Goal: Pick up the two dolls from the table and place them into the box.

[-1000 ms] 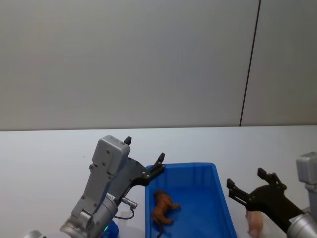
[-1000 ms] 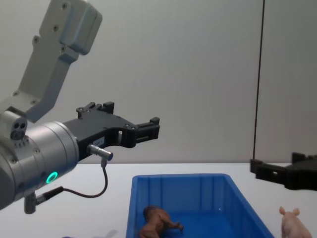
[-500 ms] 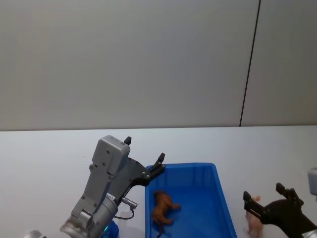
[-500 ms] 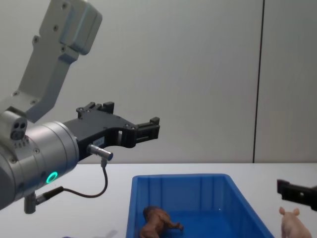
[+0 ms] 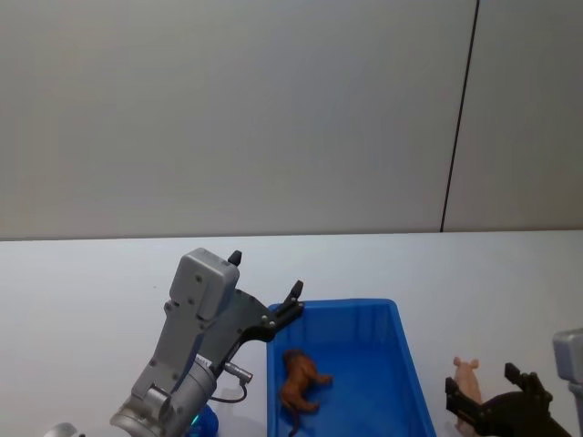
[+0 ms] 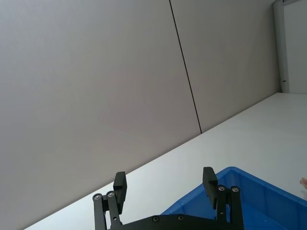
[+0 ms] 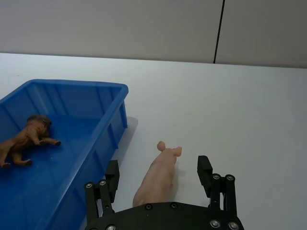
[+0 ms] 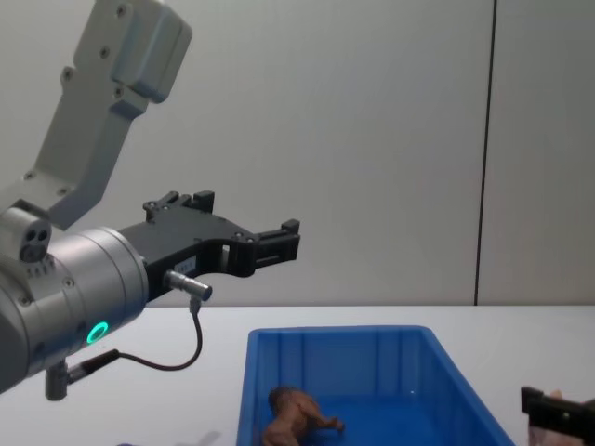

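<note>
The brown doll point(image 5: 301, 378) point(image 7: 24, 139) point(image 8: 293, 413) lies inside the blue box point(image 5: 346, 305) point(image 7: 72, 85) point(image 8: 339, 330), toward its left side. The pale pink pig doll point(image 5: 467, 371) point(image 7: 160, 175) stands on the white table point(image 5: 91, 273) just right of the box. My right gripper point(image 5: 480, 393) point(image 7: 158, 166) point(image 8: 558, 413) is open and low, one finger on each side of the pig's body, with gaps showing. My left gripper point(image 5: 266, 273) point(image 6: 164, 178) point(image 8: 279, 243) hangs open and empty in the air above the box's far left corner.
A grey wall with a dark vertical seam point(image 5: 458, 118) rises behind the table. The white tabletop extends right of the pig point(image 7: 259, 124) and beyond the box. The left arm's grey body point(image 5: 187, 337) stands left of the box.
My right gripper has dropped and drawn back toward me, from above the table beside the box to straddling the pink pig. The left arm, box and brown doll have not moved.
</note>
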### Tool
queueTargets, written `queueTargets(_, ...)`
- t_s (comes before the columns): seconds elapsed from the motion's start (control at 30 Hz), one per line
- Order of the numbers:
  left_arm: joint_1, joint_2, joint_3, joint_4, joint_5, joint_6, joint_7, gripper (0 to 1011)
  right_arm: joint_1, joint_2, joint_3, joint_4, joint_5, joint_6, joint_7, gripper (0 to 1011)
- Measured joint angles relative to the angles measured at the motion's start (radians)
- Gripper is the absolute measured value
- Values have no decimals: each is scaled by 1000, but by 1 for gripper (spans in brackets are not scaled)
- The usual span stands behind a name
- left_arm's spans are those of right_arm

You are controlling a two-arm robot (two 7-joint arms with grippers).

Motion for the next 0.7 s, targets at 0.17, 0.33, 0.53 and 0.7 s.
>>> queueTargets(0.17, 0, 0, 0, 0, 0, 0, 0, 1002, 9, -12, -6, 31, -7, 2, 9, 1001)
queueTargets(0.33, 0, 0, 0, 0, 0, 0, 0, 1002, 19, -21, -10, 59, -11, 4, 15, 1001)
queueTargets(0.53, 0, 0, 0, 0, 0, 0, 0, 1002, 31, -32, -13, 90, -15, 6, 21, 961)
queueTargets(0.7, 0, 0, 0, 0, 0, 0, 0, 1001, 37, -37, -14, 105, -17, 10, 20, 856)
